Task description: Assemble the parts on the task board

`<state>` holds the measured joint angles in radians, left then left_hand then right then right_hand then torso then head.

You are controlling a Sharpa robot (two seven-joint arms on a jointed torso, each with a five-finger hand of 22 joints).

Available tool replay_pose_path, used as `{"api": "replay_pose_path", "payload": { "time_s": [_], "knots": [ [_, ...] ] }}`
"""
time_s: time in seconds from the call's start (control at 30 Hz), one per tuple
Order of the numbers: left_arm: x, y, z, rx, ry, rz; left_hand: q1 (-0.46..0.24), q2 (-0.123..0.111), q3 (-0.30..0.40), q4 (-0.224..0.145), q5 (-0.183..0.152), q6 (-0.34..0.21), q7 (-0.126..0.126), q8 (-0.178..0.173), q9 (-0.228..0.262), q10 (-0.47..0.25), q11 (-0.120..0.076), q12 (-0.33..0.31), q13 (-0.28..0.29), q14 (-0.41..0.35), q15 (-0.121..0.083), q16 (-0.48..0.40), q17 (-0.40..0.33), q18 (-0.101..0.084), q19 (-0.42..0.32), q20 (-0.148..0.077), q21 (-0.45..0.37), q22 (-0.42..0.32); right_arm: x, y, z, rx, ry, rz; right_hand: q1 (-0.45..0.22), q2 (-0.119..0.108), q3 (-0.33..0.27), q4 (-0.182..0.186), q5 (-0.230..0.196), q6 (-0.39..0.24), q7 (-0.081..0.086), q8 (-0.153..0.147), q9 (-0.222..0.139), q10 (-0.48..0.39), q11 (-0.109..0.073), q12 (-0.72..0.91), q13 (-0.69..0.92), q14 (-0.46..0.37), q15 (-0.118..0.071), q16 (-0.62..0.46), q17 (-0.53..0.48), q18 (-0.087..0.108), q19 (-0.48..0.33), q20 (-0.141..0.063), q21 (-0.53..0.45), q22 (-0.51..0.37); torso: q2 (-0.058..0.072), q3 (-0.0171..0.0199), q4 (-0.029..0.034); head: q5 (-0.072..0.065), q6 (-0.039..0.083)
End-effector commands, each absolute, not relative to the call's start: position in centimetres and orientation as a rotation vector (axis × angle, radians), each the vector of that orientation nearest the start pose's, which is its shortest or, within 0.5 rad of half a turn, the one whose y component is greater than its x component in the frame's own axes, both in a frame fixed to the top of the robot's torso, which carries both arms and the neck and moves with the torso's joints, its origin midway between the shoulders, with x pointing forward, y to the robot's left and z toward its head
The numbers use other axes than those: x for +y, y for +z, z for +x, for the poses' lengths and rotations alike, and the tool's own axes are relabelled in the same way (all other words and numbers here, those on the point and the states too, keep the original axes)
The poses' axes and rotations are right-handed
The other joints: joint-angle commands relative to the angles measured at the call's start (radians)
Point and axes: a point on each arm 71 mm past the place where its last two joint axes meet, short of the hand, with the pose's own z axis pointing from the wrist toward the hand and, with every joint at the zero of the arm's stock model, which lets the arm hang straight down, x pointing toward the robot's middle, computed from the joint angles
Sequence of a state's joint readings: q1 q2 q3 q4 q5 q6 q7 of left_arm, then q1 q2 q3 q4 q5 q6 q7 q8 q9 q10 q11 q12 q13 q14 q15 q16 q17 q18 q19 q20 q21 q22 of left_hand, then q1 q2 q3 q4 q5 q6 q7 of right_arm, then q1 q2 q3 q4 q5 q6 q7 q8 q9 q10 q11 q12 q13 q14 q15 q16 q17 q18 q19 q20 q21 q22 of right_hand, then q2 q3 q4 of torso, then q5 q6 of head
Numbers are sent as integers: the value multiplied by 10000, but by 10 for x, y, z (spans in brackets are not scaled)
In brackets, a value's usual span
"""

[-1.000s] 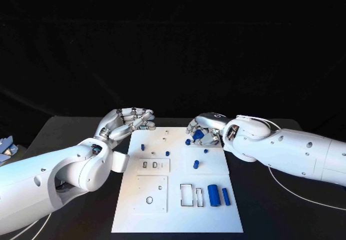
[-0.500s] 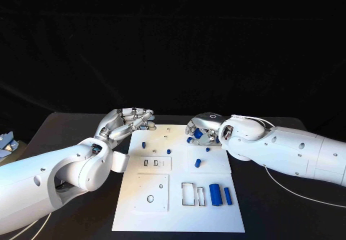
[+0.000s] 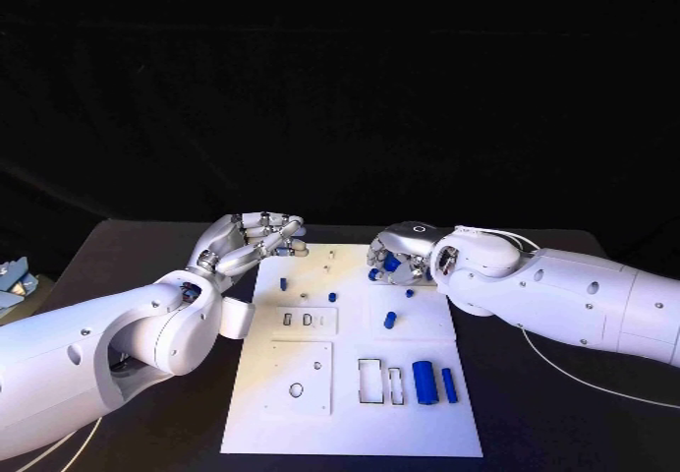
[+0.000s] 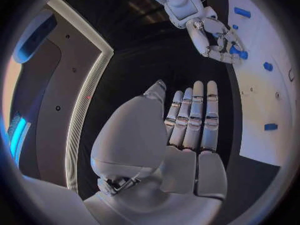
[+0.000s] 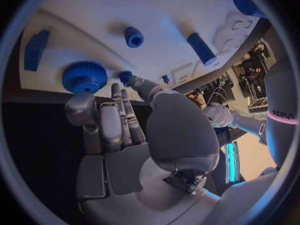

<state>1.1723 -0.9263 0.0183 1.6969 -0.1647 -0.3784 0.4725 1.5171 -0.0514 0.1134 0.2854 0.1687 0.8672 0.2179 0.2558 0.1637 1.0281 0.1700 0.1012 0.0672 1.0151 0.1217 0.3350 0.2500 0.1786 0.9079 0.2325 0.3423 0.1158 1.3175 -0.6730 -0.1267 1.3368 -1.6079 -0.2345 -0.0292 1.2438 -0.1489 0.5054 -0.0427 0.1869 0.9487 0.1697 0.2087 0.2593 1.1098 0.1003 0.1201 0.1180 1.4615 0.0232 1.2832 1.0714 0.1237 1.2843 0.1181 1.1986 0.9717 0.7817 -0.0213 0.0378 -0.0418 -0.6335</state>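
- While the task board (image 3: pixel 347 354) lies flat in the lower middle of the head view, 2 blue cylinders (image 3: pixel 433 382) are seen lying side by side near its lower right edge.
- The left hand (image 3: pixel 259 239) is seen at the board's upper left corner; its fingers (image 4: pixel 199 116) are partly curled, and nothing is held in them.
- The right hand (image 3: pixel 395 258) is placed over the board's upper right edge, fingers curled downward.
- A blue gear (image 5: pixel 84 76) is seen flat on the board, just beside the right hand's fingertips (image 5: pixel 117 91); whether it is touched or pinched cannot be told.
- Small blue pegs (image 3: pixel 390 320) are scattered across the board's upper half.
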Motion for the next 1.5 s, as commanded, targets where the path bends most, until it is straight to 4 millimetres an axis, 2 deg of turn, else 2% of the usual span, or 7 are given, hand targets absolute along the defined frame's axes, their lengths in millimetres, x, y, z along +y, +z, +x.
{"api": "replay_pose_path", "payload": {
  "time_s": [0.03,0.37,0.57,0.8,0.93,1.27,1.5],
  "knots": [
    [197,-145,456,13470,-16485,-8776,-26,-89,37,12,9,45,91,-14,-16,58,20,-45,2,26,1,32,8,60,88,8,60,12,-159,-171,524,16400,5368,-4808,21,30,38,0,-45,51,-9,36,8,74,25,38,14,202,-55,40,12,-103,65,19,43,32,21,1,9,1,-29],
    [198,-144,455,13490,-16568,-8844,-52,-100,38,13,0,21,110,-36,-25,30,34,-87,-4,12,9,17,28,55,98,4,62,7,-158,-173,525,16488,5402,-4762,-39,-31,96,65,-284,-23,-7,41,51,111,19,76,37,214,-58,168,116,-150,149,15,271,360,72,0,0,88,-129],
    [200,-144,455,13470,-16552,-8908,-56,-97,48,9,0,8,118,-48,-30,14,42,-113,-7,-15,20,-3,36,50,93,4,56,0,-159,-172,526,16356,5419,-4692,24,32,202,81,-362,-31,-28,72,96,250,-19,180,90,206,-81,223,141,-171,193,5,404,552,74,-8,-4,93,-123],
    [200,-144,455,13475,-16574,-8965,-59,-94,54,7,-2,4,121,-53,-32,6,48,-126,-7,-34,26,-16,40,47,87,6,51,-5,-157,-169,526,15951,5577,-4591,413,441,587,-55,-788,514,-265,598,452,773,-257,599,345,243,-270,420,312,-250,381,-137,803,1151,89,-11,5,101,-128],
    [201,-144,455,13496,-16565,-8989,-59,-92,57,6,-2,2,123,-56,-33,4,50,-132,-7,-40,28,-21,42,47,86,6,50,-7,-157,-165,525,15368,5825,-4354,511,573,658,-141,-836,681,-371,895,698,978,-374,797,519,265,-368,492,364,-309,528,-231,1030,1504,98,-4,8,108,-128],
    [202,-145,456,13499,-16472,-9064,-51,-102,84,-15,-7,-60,169,-104,-52,-58,85,-210,-13,-59,46,-48,76,45,83,10,40,-23,-156,-157,522,14511,6098,-3702,430,601,656,-149,-782,637,-419,1126,944,983,-413,893,670,263,-406,513,343,-320,529,-283,1086,1598,94,-21,0,139,-39],
    [203,-146,457,13498,-16414,-9149,-46,-107,90,-21,-8,-73,178,-114,-56,-71,92,-226,-14,-62,51,-53,84,44,82,11,39,-26,-148,-153,527,14185,6005,-3338,313,563,642,-103,-774,516,-418,1189,1050,869,-398,874,720,264,-397,532,343,-321,512,-283,1091,1616,113,-12,19,149,8]
  ]
}}
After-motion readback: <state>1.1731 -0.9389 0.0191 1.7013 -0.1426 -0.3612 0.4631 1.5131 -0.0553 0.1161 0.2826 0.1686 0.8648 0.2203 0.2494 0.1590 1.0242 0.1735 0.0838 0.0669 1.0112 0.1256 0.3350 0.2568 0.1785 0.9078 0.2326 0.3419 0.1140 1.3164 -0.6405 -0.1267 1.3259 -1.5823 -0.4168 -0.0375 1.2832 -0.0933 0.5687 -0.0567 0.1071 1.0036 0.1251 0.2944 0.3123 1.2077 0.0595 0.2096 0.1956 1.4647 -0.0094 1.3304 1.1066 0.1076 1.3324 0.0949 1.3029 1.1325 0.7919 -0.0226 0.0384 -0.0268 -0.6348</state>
